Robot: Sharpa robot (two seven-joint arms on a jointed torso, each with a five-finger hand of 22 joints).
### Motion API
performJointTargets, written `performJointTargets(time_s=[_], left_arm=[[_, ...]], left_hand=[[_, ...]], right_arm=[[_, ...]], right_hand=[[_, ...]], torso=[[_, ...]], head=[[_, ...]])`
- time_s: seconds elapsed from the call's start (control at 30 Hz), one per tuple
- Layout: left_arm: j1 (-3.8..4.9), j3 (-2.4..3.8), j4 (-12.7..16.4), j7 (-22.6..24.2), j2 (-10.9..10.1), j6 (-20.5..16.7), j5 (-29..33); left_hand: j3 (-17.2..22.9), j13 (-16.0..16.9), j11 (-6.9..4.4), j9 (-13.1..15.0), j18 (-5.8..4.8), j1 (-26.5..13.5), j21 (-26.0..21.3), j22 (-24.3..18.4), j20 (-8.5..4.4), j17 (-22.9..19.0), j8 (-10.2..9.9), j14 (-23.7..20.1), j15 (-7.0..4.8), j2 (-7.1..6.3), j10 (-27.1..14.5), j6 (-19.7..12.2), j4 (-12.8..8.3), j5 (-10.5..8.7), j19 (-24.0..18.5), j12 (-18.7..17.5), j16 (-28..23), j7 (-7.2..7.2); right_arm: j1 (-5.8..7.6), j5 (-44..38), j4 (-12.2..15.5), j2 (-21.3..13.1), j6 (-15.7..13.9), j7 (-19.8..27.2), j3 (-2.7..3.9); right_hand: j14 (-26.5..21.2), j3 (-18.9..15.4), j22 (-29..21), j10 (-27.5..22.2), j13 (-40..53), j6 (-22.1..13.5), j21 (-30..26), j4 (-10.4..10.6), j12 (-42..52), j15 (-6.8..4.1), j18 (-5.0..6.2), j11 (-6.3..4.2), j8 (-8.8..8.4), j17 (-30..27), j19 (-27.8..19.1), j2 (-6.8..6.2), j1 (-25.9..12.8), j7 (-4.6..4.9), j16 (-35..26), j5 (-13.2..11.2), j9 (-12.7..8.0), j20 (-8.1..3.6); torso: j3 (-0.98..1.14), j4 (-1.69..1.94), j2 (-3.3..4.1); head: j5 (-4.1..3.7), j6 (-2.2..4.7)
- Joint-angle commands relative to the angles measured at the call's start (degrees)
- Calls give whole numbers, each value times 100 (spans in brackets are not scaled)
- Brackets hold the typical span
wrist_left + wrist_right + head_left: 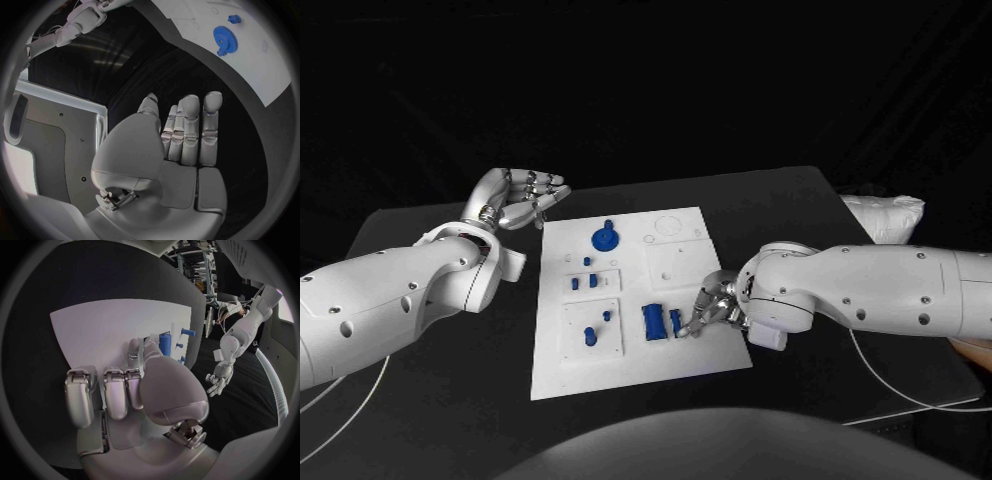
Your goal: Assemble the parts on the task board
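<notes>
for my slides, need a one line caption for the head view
Right hand reaches a blue part on the white task board; left hand waits beside it.

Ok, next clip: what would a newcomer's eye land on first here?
First the white task board, bright on the black table, with a blue gear near its far edge. Then the right hand, fingers down by the blue block at the board's near right. The left hand hangs off the board's far left corner, holding nothing.
</notes>
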Motion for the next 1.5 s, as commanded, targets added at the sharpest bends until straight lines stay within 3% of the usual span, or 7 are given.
performJointTargets(time_s=[0.03, 0.53, 0.87, 1.2, 1.33, 1.4, 1.5], left_arm=[[4, 4, 17, 32, 4, 70, -16], [-3, 3, 180, 312, -62, -203, 220], [-252, 13, 703, 1266, -251, -515, 1596], [-526, 36, 998, 1808, -287, -203, 2087], [-577, 42, 1024, 1900, -286, -146, 2123], [-580, 50, 1003, 1266, -297, -336, 1858], [-628, 168, 1046, 1198, -320, -401, 1919]], left_hand=[[-49, -3, -6, -5, 84, 4, -35, -3, -18, -7, -22, 5, 17, 65, 30, -20, 0, 21, 34, -3, -29, 22], [-110, -6, 5, -7, 134, -30, -425, -128, -11, -202, -25, -146, 33, 114, 17, -27, 6, 24, -144, -14, -249, 32], [-495, -16, 287, -44, 196, -463, -2950, -1412, 421, -1525, 15, -2252, 507, 190, -427, -333, -20, -6, -1799, -25, -2175, 249], [-230, -27, 302, -101, 40, -1333, -4014, -3988, 575, -2522, -92, -4784, 628, -1235, -2468, -1849, 47, -101, -4857, -72, -3352, 237], [-206, 25, 317, -35, 154, -1355, -4011, -4380, 504, -2535, 88, -4954, 615, -1211, -2572, -1951, 57, -109, -5172, 58, -3221, 256], [86, -383, 26, -471, -168, -3553, -4249, -5266, 80, -3240, -462, -5676, 365, -841, -3827, -3112, -500, -588, -5610, -418, -3816, -167], [141, -383, -30, -471, -167, -4002, -4249, -5456, -11, -3381, -462, -5827, 321, -766, -4081, -3349, -619, -691, -5700, -418, -3942, -211]], right_arm=[[-2, 10, 97, -82, -276, 230, -1], [284, 2552, -154, -35, -2423, 4491, 21], [255, 3409, -1149, 913, -1811, 6560, 132], [149, 3730, -1394, 1145, -1655, 7129, 171], [139, 3765, -1391, 1133, -1710, 7208, 174], [138, 3567, -1388, 1135, -1841, 6757, 184], [93, 3622, -1371, 1118, -1960, 6769, 257]], right_hand=[[596, -20, 1508, 629, 1481, -19, 26, -9, -20, -55, -82, -70, 27, 1510, 600, 88, 135, -12, 23, -9, 22, -43], [596, -365, 710, 629, 1481, -1191, -2103, 332, -20, 406, 388, 504, -897, 1510, -924, 18, -21, 544, 23, 709, -563, 341], [-5261, -1043, -2396, -5200, -3870, -2905, -7952, 719, -6534, 1474, 531, 1415, -1602, -4128, -5346, 157, -677, 888, -6267, 841, -1657, 1040], [-7777, -248, -6002, -7385, -5319, -5092, -8832, 781, -7529, 1049, 736, 963, -2098, -6095, -8022, -537, -1924, 708, -7918, 8, -2883, 828], [-7828, -41, -6145, -7470, -5461, -5173, -8841, 780, -7465, 1009, 745, 942, -2008, -6241, -8064, -670, -2036, 652, -7932, 18, -2921, 795], [-8404, 607, -6802, -7884, -6469, -5802, -8974, -46, -8249, 327, 341, 485, -2794, -6848, -8400, -712, -4669, -238, -8445, -299, -3520, 260], [-8404, 607, -7064, -8371, -6868, -5802, -8974, -377, -8544, 327, -82, 34, -2794, -7490, -8400, -712, -5750, -238, -8977, -299, -4126, -308]], torso=[[3, 4, 2], [15, -7, -2], [97, -24, 38], [99, -18, 88], [96, -35, 103], [97, -17, 81], [95, -23, 69]], head=[[30, 0], [252, 0], [697, 0], [981, 0], [993, 92], [966, 25], [971, 85]])
